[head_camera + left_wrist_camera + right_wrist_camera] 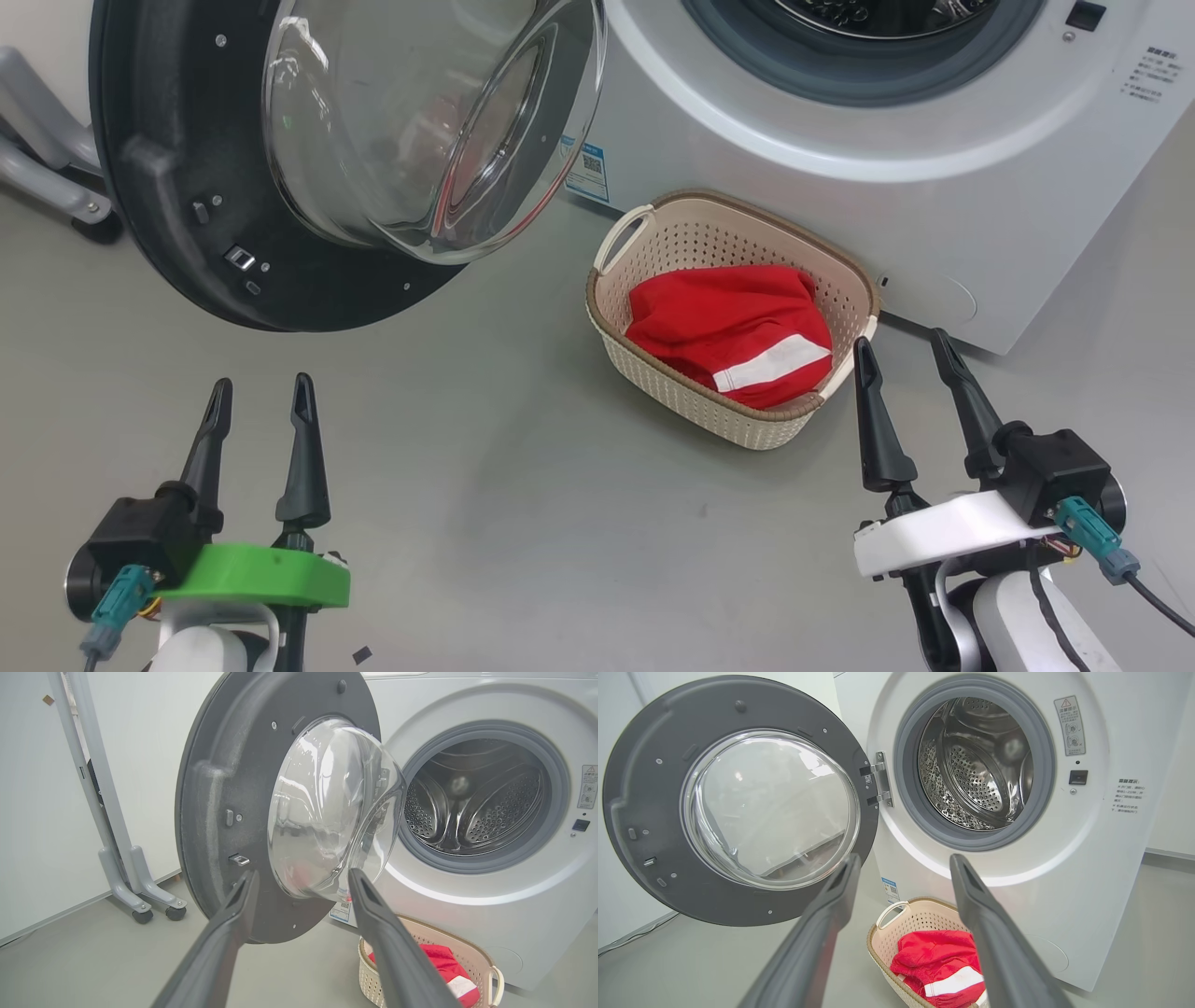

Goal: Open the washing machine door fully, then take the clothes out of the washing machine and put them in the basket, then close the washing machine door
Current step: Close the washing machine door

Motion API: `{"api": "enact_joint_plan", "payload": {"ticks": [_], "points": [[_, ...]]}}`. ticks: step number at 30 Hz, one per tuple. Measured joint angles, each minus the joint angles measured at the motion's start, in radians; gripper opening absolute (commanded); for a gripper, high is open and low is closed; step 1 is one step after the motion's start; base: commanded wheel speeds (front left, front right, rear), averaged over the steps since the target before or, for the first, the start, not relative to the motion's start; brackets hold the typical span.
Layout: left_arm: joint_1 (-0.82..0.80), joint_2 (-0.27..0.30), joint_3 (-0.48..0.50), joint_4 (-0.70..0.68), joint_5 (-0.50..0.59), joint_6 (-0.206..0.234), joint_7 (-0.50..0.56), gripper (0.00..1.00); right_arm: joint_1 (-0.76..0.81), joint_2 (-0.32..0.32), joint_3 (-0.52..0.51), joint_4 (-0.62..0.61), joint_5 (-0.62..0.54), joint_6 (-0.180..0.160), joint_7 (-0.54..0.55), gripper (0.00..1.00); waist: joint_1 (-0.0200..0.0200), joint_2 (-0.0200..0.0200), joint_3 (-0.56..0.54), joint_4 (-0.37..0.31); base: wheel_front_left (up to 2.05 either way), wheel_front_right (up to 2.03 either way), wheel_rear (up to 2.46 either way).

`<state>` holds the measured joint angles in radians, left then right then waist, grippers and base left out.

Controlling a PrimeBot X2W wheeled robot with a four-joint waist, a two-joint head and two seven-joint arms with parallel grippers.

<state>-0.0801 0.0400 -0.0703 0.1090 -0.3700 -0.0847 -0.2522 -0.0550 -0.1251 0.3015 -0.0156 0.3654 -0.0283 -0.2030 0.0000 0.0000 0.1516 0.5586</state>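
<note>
The washing machine (pixel 934 168) stands with its door (pixel 187 233) swung wide open to the left, glass bowl (pixel 429 121) bulging outward. Its steel drum (pixel 976 765) looks bare of clothes. On the floor in front sits the cream basket (pixel 644 373), holding red clothes (pixel 728 327) with a white stripe. My left gripper (pixel 261 392) is open and empty at lower left, below the door. Open and empty too, my right gripper (pixel 904 345) stands just right of the basket, its left fingertip close to the rim. The door (pixel 224 812) and basket (pixel 486 961) also appear in the left wrist view.
A grey wheeled stand (pixel 135 877) is left of the door, against a white wall. Bare grey floor (pixel 523 504) lies between my two grippers and in front of the basket. A small dark scrap (pixel 361 655) lies on the floor near my left arm.
</note>
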Motion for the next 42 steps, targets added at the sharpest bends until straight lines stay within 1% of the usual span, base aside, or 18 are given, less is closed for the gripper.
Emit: {"api": "enact_joint_plan", "payload": {"ticks": [16, 17, 18, 19, 27, 32, 36, 42], "points": [[0.000, 0.000, -0.003, 0.000, 0.000, -0.001, 0.000, 1.00, 0.000, 0.002, -0.003, 0.019, 0.000, 0.000, -0.001, 1.00, 0.0000, 0.0000, -0.011, -0.005, 0.00, 0.00, 0.00], [0.000, 0.000, -0.003, -0.001, 0.000, -0.001, 0.000, 0.48, 0.000, 0.003, -0.003, 0.020, 0.000, 0.000, -0.001, 1.00, 0.0000, 0.0000, -0.012, -0.005, 0.00, 0.00, 0.00], [0.000, 0.000, -0.003, -0.001, -0.003, -0.001, 0.000, 0.07, 0.000, 0.003, -0.003, 0.021, 0.000, -0.001, -0.001, 1.00, 0.0000, 0.0000, -0.013, -0.005, 0.00, 0.00, 0.00], [0.000, 0.000, -0.003, -0.002, -0.008, -0.002, 0.000, 0.00, 0.000, 0.003, -0.003, 0.022, 0.000, -0.001, -0.001, 1.00, 0.0000, 0.0000, -0.013, -0.005, 0.00, 0.00, 0.00], [0.000, -0.001, -0.007, -0.009, -0.008, -0.009, 0.000, 0.00, 0.000, 0.006, -0.003, 0.022, 0.000, -0.001, -0.002, 1.00, 0.0000, 0.0000, -0.013, -0.006, 0.00, 0.00, 0.00], [-0.002, 0.005, 0.007, -0.042, -0.005, -0.011, 0.000, 0.00, 0.001, 0.005, -0.003, 0.021, -0.001, -0.006, -0.005, 1.00, 0.0000, 0.0000, -0.010, -0.006, 0.00, 0.00, 0.00], [-0.022, 0.042, 0.050, -0.084, 0.003, -0.017, 0.000, 0.00, 0.002, 0.001, -0.004, 0.010, -0.008, -0.011, -0.005, 1.00, 0.0000, 0.0000, -0.001, -0.007, 0.00, 0.00, 0.00], [-0.117, 0.137, 0.145, -0.129, 0.001, -0.018, -0.004, 0.00, 0.002, -0.002, 0.006, -0.012, -0.022, -0.018, 0.004, 1.00, 0.0000, 0.0000, 0.024, -0.019, 0.00, 0.00, 0.00]]}}
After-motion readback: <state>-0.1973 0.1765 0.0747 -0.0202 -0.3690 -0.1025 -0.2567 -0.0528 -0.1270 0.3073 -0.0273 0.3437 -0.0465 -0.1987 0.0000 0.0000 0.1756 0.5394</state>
